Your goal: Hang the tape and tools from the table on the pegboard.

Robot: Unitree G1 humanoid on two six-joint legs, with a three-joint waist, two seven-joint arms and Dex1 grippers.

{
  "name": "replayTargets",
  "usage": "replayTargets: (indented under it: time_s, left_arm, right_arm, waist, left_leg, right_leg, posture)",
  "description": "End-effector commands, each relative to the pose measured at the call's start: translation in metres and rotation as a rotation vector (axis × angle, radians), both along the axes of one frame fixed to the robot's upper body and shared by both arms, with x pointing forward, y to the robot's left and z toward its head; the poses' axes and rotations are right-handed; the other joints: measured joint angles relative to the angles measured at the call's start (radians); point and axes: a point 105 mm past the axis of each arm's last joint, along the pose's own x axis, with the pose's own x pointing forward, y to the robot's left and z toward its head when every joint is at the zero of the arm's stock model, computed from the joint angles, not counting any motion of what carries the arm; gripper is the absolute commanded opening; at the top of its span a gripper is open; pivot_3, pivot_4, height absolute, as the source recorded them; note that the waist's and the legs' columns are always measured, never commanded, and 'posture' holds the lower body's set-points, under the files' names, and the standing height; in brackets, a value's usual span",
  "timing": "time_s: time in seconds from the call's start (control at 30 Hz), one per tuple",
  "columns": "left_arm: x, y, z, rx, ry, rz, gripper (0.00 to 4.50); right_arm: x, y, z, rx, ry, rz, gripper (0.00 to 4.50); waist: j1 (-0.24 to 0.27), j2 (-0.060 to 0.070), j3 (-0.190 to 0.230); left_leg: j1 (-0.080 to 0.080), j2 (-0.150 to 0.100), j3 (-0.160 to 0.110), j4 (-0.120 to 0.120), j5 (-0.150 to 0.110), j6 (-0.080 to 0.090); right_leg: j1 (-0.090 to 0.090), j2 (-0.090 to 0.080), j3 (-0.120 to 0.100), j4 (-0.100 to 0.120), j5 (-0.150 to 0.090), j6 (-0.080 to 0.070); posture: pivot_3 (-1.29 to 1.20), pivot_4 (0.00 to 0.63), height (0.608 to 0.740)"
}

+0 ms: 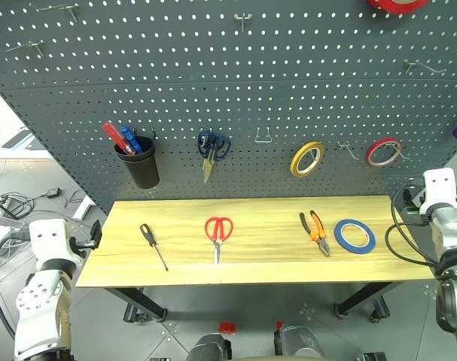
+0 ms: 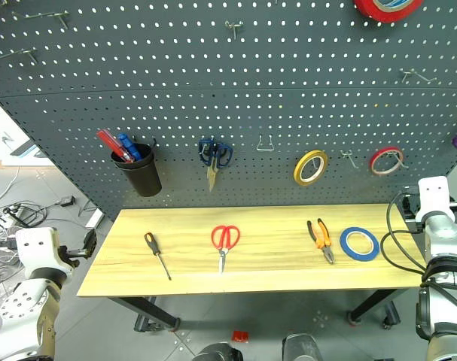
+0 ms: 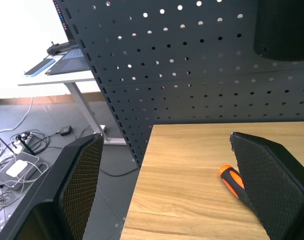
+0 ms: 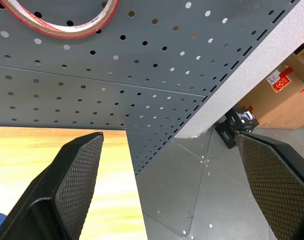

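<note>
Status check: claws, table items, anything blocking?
Left claw and right claw open, empty. Flat blue tape ring, red-looped scissors, orange-and-black pliers, slim screwdriver on wooden table. No obstruction seen.

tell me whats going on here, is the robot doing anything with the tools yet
Not yet. The screwdriver, red-looped scissors, pliers and blue tape all lie untouched on the table. The left end effector and right end effector are both open and empty, held off the table's two ends. On the pegboard hang blue-looped scissors, a yellow tape ring, a red tape ring and a black cup of pens.
</note>
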Motion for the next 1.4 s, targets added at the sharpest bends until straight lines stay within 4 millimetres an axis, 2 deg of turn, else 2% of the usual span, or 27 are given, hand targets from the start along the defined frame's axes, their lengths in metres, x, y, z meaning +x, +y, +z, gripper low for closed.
replayTargets:
  time_s: [0.03,0.2,0.4,0.57,0.77,0.83,0.9,1.0,1.1,1.23,1.4]
  left_arm:
    - [0.003,-0.002,0.018,0.049,-0.046,-0.028,4.26]
    - [0.001,-0.002,0.018,0.076,-0.034,-0.029,4.26]
    - [-0.004,-0.014,0.030,0.143,-0.084,-0.078,4.26]
    - [-0.010,-0.033,0.030,0.041,-0.092,-0.142,4.26]
    - [-0.011,-0.052,0.035,0.030,-0.081,-0.200,4.26]
    - [-0.009,-0.063,0.037,0.026,-0.061,-0.254,4.26]
    - [-0.006,-0.083,0.037,0.038,-0.031,-0.352,4.26]
    - [-0.004,-0.128,0.043,-0.004,-0.019,-0.563,4.26]
    - [-0.003,-0.152,0.049,-0.036,-0.009,-0.675,4.26]
    - [-0.005,-0.174,0.048,-0.009,0.031,-0.790,4.26]
    - [-0.010,-0.201,0.043,-0.050,0.086,-0.943,4.26]
  right_arm:
    - [0.005,-0.002,0.019,-0.008,-0.072,-0.002,4.50]
    - [0.005,0.000,0.017,-0.010,-0.064,0.016,4.50]
    - [0.006,0.013,0.011,-0.003,-0.054,0.109,4.50]
    - [0.001,0.038,0.004,0.005,-0.027,0.282,4.50]
    - [-0.015,0.091,-0.005,0.032,0.080,0.559,4.50]
    - [-0.018,0.102,-0.004,0.058,0.108,0.594,4.50]
    - [-0.020,0.113,-0.005,0.080,0.150,0.620,4.50]
    - [-0.022,0.123,-0.009,0.105,0.239,0.643,4.50]
    - [-0.021,0.134,-0.012,0.143,0.291,0.668,4.50]
    - [-0.017,0.131,-0.027,0.176,0.383,0.597,4.50]
    - [0.000,0.122,-0.039,0.206,0.429,0.476,4.50]
  waist:
    - [0.000,0.000,0.000]
    - [0.000,0.000,0.000]
    - [0.001,0.000,0.001]
    - [0.001,0.004,0.006]
    - [0.003,0.009,0.030]
    - [0.004,0.011,0.045]
    - [0.003,0.011,0.055]
    - [0.006,0.009,0.074]
    - [0.007,0.007,0.090]
    - [0.004,0.007,0.107]
    - [0.001,0.004,0.135]
  left_leg:
    - [0.000,0.000,0.000,0.000,0.000,0.000]
    - [0.000,0.000,0.000,0.000,0.000,0.000]
    - [0.000,0.000,0.000,0.000,-0.001,0.001]
    - [-0.001,0.000,0.001,0.000,-0.001,0.002]
    - [-0.002,0.001,0.001,0.000,-0.002,0.003]
    - [-0.002,0.001,0.002,0.001,-0.001,0.003]
    - [-0.002,0.001,0.003,0.001,-0.001,0.003]
    - [-0.002,0.001,0.004,0.001,-0.001,0.003]
    - [-0.006,0.002,0.005,0.001,-0.002,0.004]
    - [-0.009,0.002,0.007,0.000,-0.002,0.004]
    - [-0.018,0.003,0.011,0.001,-0.001,0.004]
  right_leg:
    - [0.000,0.000,0.000,0.000,0.000,0.000]
    - [0.000,0.000,0.000,0.000,0.000,0.000]
    - [0.000,0.000,0.000,-0.001,0.000,0.000]
    - [0.000,0.000,0.000,-0.001,0.000,0.000]
    - [-0.001,0.000,0.000,-0.001,0.000,0.000]
    - [-0.001,0.000,0.001,0.000,0.000,0.000]
    - [-0.002,0.000,0.002,-0.001,0.000,0.001]
    - [-0.002,0.000,0.003,-0.001,0.000,0.001]
    - [-0.006,0.000,0.004,-0.001,0.000,0.001]
    - [-0.009,0.000,0.004,-0.001,0.001,0.000]
    - [-0.020,0.000,0.007,0.000,0.004,0.000]
  posture:
    - [-0.21,0.057,0.740]
    - [-0.21,0.060,0.740]
    - [-0.22,0.075,0.740]
    - [-0.25,0.099,0.740]
    - [-0.27,0.141,0.740]
    - [-0.28,0.155,0.740]
    - [-0.28,0.167,0.740]
    - [-0.29,0.186,0.740]
    - [-0.30,0.201,0.740]
    - [-0.30,0.218,0.740]
    - [-0.33,0.253,0.740]
